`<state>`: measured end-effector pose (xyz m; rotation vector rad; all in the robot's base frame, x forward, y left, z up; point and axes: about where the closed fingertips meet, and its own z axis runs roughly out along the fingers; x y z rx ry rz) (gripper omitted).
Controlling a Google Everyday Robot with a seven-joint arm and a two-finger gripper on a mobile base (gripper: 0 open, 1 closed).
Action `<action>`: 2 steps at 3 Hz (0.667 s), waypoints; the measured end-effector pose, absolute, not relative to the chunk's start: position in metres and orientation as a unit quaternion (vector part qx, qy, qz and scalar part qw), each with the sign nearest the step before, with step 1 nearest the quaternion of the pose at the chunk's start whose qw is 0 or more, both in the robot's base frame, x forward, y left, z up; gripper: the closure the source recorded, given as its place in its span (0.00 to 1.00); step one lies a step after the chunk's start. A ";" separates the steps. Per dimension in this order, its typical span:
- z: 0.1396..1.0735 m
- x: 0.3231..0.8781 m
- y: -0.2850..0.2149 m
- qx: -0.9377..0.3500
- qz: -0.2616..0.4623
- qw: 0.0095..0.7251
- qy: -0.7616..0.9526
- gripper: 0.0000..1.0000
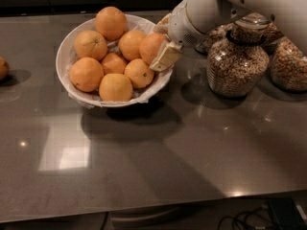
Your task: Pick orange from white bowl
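The white bowl [61,56] stands at the back left of the grey table and holds several oranges. The orange [147,45], deep orange and smooth, lies at the bowl's right rim. My gripper [158,47] reaches in from the upper right over that rim. Its fingers sit on either side of the orange: one cream fingertip [165,56] presses its near right side, and the other shows behind it. The gripper is part open around the orange, which still rests among the others in the bowl.
Glass jars of cereal [237,63] [288,63] stand right of the bowl, close under my arm. A lone orange [2,68] lies at the table's left edge. The table's front edge runs along the bottom, with cables [249,219] below it.
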<state>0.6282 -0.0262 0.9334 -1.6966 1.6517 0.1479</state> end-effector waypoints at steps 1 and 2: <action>0.925 0.627 -0.017 -0.672 0.066 0.364 0.641 0.28; 0.914 0.625 -0.009 -0.679 0.073 0.351 0.640 0.47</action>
